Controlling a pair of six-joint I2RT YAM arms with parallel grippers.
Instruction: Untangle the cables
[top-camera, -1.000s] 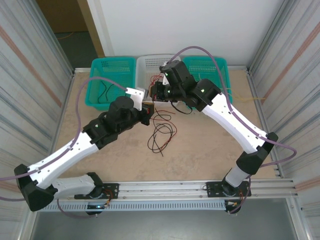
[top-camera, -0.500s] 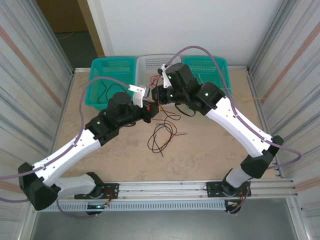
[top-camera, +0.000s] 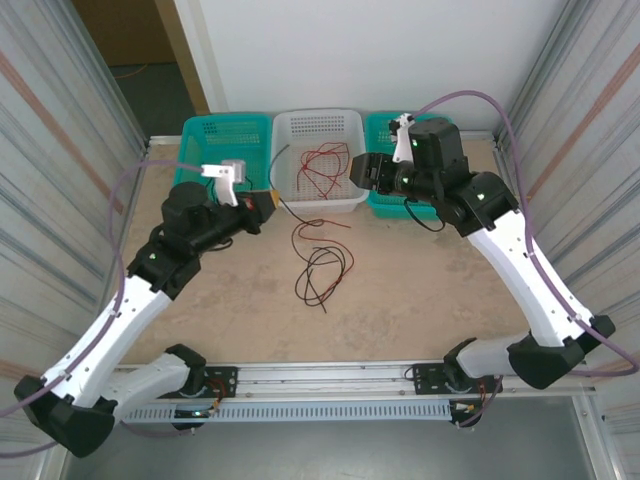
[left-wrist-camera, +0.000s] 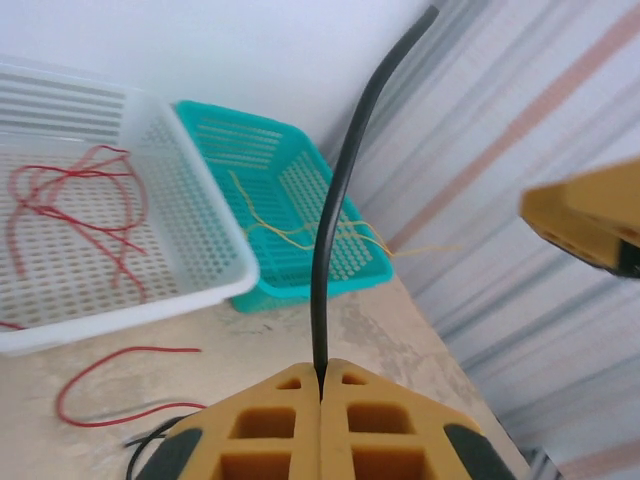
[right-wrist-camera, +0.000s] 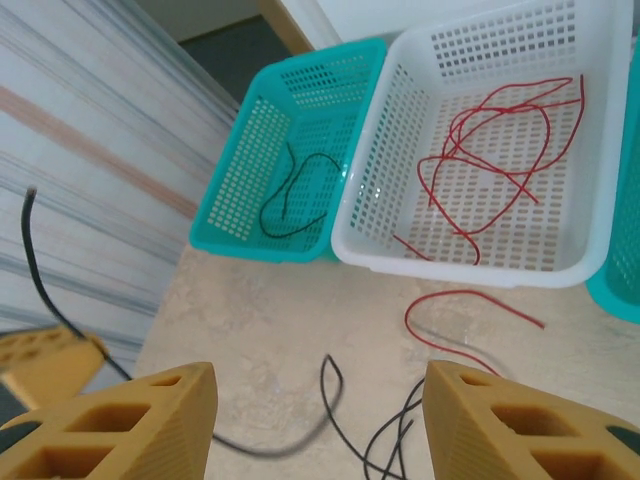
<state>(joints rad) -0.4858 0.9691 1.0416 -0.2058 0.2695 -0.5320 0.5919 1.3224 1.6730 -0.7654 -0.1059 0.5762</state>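
Left claw (left-wrist-camera: 320, 378) shut tight on black cable (left-wrist-camera: 335, 230); right claw (right-wrist-camera: 322, 385) wide open, nothing held. Other cables (top-camera: 322, 270) heaped mid-surface (top-camera: 430, 290), before white basket (top-camera: 318, 205). Black cable best lifted slowly, tail kept clear of heap, then released over green basket (top-camera: 200, 125) at far-left corner.

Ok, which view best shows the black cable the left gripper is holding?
The left wrist view: the black cable rises close up from between the left gripper's shut fingers. The right wrist view shows it small at the left edge; the top view, just a thin line by that gripper.
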